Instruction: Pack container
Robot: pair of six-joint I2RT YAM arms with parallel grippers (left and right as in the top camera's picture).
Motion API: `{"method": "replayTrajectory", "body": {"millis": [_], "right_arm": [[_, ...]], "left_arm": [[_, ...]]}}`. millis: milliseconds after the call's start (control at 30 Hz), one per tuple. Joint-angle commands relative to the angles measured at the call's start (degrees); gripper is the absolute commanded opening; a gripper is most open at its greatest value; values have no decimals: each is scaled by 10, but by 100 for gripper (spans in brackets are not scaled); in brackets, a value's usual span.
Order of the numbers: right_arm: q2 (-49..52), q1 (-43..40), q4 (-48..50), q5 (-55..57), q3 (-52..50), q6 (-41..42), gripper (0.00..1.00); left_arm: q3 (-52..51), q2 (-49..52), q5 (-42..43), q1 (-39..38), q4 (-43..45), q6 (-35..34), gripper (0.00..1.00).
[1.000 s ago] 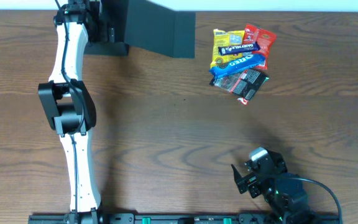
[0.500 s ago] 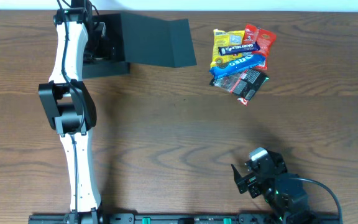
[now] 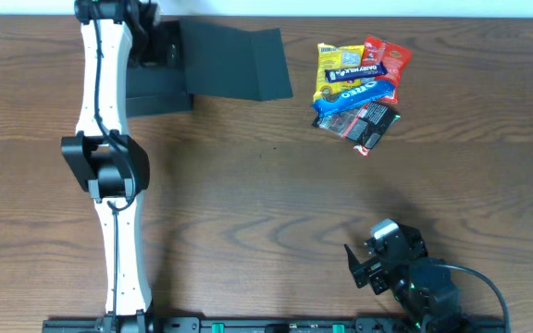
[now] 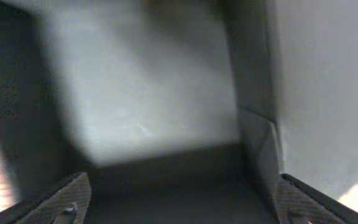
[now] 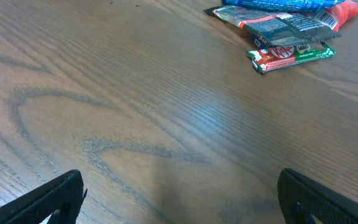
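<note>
Dark charcoal-green matte cardboard container (image 3: 229, 63) with flap lid sits upper left on the wooden worktop (image 3: 248, 185). Left jaws spread wide above it, right jaws released too, lower right.

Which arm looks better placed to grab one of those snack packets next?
Right. The right gripper is open and empty, on the same side of the table as the snack packets, which its camera sees ahead. The left gripper is over at the container.
</note>
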Motion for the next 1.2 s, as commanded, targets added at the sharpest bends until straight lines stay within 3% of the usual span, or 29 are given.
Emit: {"method": "replayTrajectory", "body": {"millis": [0, 367, 833, 1167], "right_arm": [[-3, -1, 0, 4, -6, 4, 99], [-3, -1, 0, 4, -6, 4, 99], [-3, -1, 0, 4, -6, 4, 99], [-3, -1, 0, 4, -6, 4, 99]], "left_arm": [[24, -34, -92, 21, -1, 1, 95], [0, -20, 2, 142, -1, -10, 95], [-5, 28, 118, 137, -3, 76, 95], [-6, 94, 153, 134, 13, 63, 95]]}}
